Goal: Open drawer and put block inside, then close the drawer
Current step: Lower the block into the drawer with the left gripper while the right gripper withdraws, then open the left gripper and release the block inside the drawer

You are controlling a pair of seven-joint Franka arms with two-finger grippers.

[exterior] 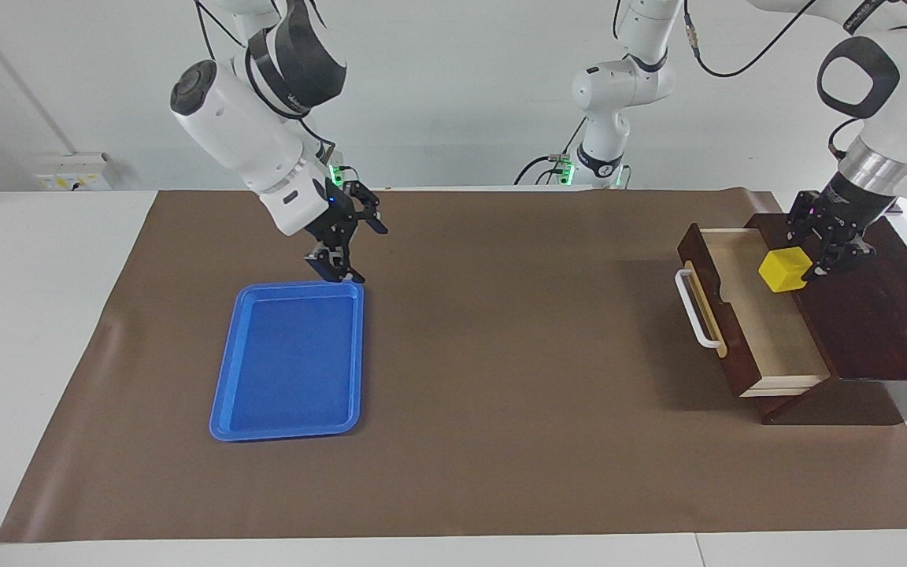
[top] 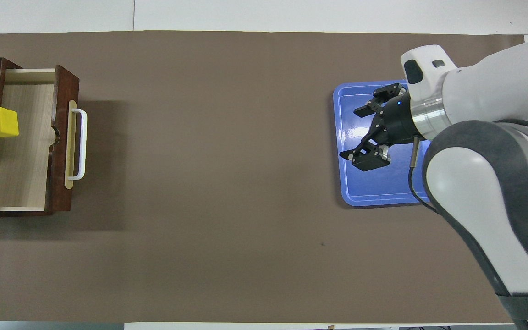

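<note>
at right of the facing view: small yellow cube block (exterior: 785, 269), clamped in left gripper (exterior: 822, 260) jaws, hangs over open dark wooden drawer (exterior: 768, 331); right gripper (exterior: 341, 250) jaws spread, empty.

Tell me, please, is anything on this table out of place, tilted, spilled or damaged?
Nothing stands out. The drawer is pulled open and sits straight in its box. The left gripper holds the block in the air over the drawer's inside. The blue tray lies flat, with the open right gripper above it.
</note>
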